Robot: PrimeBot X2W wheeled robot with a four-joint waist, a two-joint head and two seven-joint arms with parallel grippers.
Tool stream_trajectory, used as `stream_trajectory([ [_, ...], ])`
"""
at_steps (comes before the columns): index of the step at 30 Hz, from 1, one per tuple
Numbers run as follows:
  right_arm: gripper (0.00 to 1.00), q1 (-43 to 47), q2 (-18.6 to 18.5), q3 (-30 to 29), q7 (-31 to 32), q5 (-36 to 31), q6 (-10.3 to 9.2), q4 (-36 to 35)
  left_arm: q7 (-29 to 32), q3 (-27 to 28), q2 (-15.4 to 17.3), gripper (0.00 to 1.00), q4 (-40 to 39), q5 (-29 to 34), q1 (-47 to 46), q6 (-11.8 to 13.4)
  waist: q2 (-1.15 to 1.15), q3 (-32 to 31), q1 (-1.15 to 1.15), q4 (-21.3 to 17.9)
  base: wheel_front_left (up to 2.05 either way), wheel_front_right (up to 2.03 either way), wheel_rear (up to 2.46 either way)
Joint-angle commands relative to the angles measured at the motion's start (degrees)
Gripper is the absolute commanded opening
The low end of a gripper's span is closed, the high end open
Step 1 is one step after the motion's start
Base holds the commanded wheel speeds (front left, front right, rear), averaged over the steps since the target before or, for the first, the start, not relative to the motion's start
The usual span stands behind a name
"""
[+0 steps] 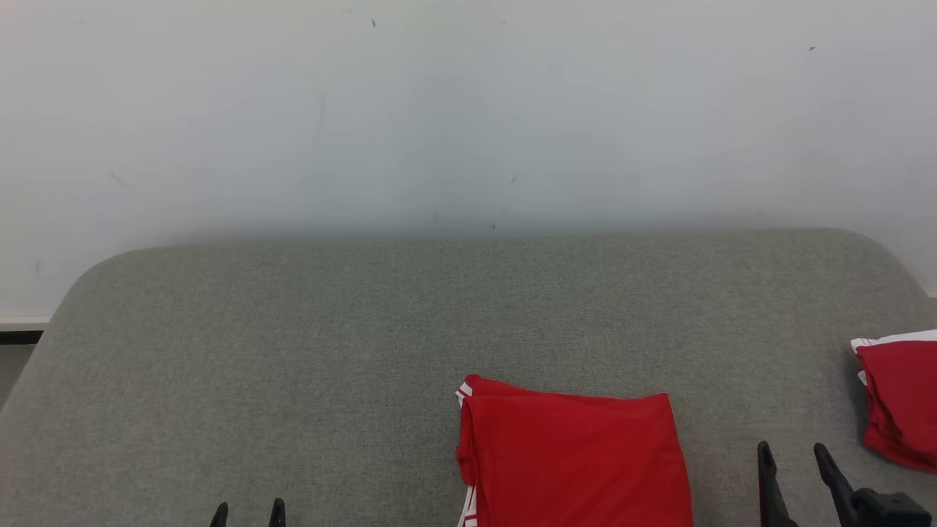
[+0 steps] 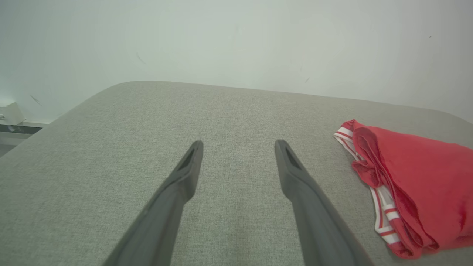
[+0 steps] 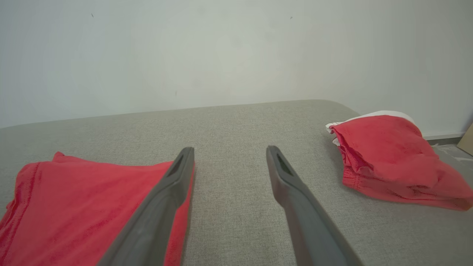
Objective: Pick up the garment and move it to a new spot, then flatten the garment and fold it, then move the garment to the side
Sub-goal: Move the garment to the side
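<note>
While both end effectors are standing released and empty, the folded red garment point(image 1: 575, 461) is lying at the near edge of the grey fabric-covered table point(image 1: 293, 351), somewhat toward the right edge, with its white-striped hems showing along its left side. The left end effector point(image 1: 248, 506) is hovering over bare covering by the same near edge, well apart from the garment, its fingers spread wide. The right end effector point(image 1: 792, 450) is hovering, equally spread, between the garment and a second red garment point(image 1: 900, 402) that is resting at the right edge. Judging from the neat fold, only the move to the side is remaining, and this is where the risks are gathering. Layers are sitting loose along the garment's left side, as the left wrist view is showing, so a pinch that is catching only the top layer is likely to be peeling the fold open as it lifts. A one-sided grasp is risking a sagging, unrolling bundle. Dragging instead of lifting is risking bunching, since the table's covering is looking coarse. The second garment is occupying the right edge, so a careless placement there is risking an overlap, or a shove that is pushing it off the table.
</note>
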Motion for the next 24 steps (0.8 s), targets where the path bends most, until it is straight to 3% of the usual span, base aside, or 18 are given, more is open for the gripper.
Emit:
stream_trajectory([
  [1,1.00,-0.83,-0.06,0.51,1.14,0.30,-0.16,-0.10,-0.15,0.18,-0.10,1.00,-0.26,0.09,0.10,0.07,0.00,0.07,0.00,0.05,0.00,0.00,0.00],
  [5,1.00,-1.95,-1.12,3.37,7.96,2.79,-0.16,0.95,-0.15,-0.14,-0.25,1.00,-0.30,0.05,0.11,0.07,0.00,0.27,0.00,0.52,0.00,0.00,0.00],
  [7,1.00,-3.60,-2.06,5.06,16.02,5.93,-0.17,2.28,-0.15,-0.26,-0.34,1.00,-0.42,-0.03,0.07,0.07,0.00,0.70,0.00,0.93,0.00,0.00,0.00],
  [13,1.00,-7.35,-1.32,3.57,31.15,8.51,-0.16,5.18,-0.15,-1.30,-0.43,1.00,-0.60,-0.16,-0.44,0.07,0.00,1.86,0.00,3.17,0.00,0.00,0.00],
  [24,1.00,-11.13,0.43,-0.70,42.12,5.24,-0.16,7.13,-0.15,-2.98,-0.55,1.00,-1.56,0.29,-1.23,0.07,0.00,4.44,0.00,7.87,0.00,0.00,0.00],
])
